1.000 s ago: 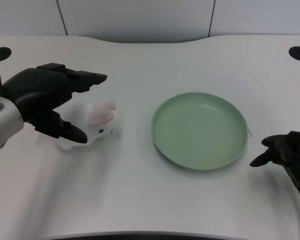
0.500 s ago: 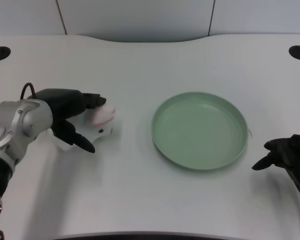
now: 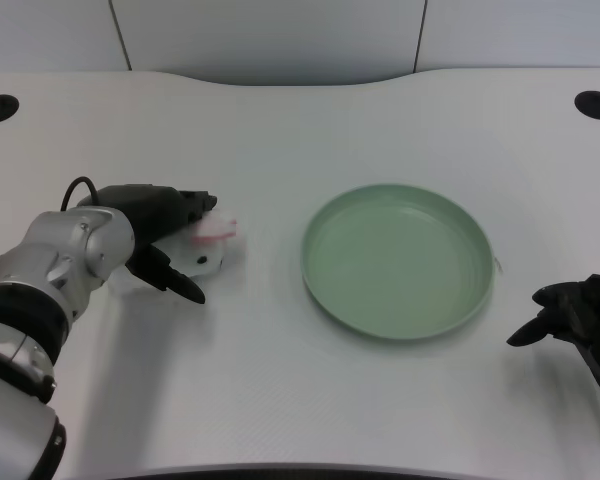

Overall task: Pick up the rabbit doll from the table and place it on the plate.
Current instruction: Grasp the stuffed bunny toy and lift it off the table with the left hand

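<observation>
A white table (image 3: 280, 130) with a matte, finely textured top is seen, with two dark round holes set at its far corners. One round plate (image 3: 397, 261) of smooth pale green, with a raised rim and faint rings inside, lies right of centre. One left hand (image 3: 160, 228), black on a silver forearm, is open at the one rabbit (image 3: 208, 244), a small soft white doll with pink ears. The rabbit sits at table level, well apart from the plate, on its left.

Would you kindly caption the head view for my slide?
Left hand reaches its open fingers to the rabbit doll beside the green plate.
</observation>
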`<state>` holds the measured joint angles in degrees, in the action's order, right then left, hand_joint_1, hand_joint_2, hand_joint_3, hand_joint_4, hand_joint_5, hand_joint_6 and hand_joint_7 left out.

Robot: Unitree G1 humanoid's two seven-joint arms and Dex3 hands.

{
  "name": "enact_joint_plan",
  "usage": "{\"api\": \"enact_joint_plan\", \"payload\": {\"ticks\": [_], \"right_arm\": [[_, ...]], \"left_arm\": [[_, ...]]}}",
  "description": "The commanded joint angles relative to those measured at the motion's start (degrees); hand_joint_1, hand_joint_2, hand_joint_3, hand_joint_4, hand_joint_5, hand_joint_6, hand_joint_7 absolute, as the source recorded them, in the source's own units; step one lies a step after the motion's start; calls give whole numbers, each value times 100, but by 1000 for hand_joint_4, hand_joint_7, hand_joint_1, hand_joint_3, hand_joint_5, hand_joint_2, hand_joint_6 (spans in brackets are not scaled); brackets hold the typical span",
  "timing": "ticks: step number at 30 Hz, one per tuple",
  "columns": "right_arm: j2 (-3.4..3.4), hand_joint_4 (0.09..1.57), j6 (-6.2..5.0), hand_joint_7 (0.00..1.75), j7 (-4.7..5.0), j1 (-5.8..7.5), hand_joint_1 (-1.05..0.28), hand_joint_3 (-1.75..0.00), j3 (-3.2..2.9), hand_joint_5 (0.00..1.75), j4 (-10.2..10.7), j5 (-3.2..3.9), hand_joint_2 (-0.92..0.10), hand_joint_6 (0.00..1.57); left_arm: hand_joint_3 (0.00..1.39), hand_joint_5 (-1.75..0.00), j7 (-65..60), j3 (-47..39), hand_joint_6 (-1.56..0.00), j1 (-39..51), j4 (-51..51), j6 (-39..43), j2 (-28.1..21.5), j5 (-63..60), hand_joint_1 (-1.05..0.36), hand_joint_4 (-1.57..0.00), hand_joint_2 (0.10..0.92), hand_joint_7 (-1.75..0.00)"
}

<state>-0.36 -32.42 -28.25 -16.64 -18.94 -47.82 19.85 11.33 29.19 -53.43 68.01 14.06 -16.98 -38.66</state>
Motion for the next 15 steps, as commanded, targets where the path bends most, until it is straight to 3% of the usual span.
{"api": "enact_joint_plan", "payload": {"ticks": [1, 4, 15], "right_arm": [[-21, 1315, 128, 329, 34, 136, -1048, 0, 2, 797, 186, 84, -850, 1572], [-38, 1316, 146, 324, 63, 187, -1048, -6, 32, 801, 264, 44, -861, 1572], [-6, 1309, 151, 296, 55, 239, -1048, -2, 17, 809, 366, 111, -859, 1572]], "left_arm": [[6, -140, 58, -54, -99, -97, 198, -57, -101, 86, -649, -29, 915, -15], [0, -144, 142, -53, -125, -151, 268, -67, -131, 137, -628, -44, 868, -26], [0, -145, -82, 263, -217, -157, 446, -307, -42, -131, -490, -157, 757, -37]]}}
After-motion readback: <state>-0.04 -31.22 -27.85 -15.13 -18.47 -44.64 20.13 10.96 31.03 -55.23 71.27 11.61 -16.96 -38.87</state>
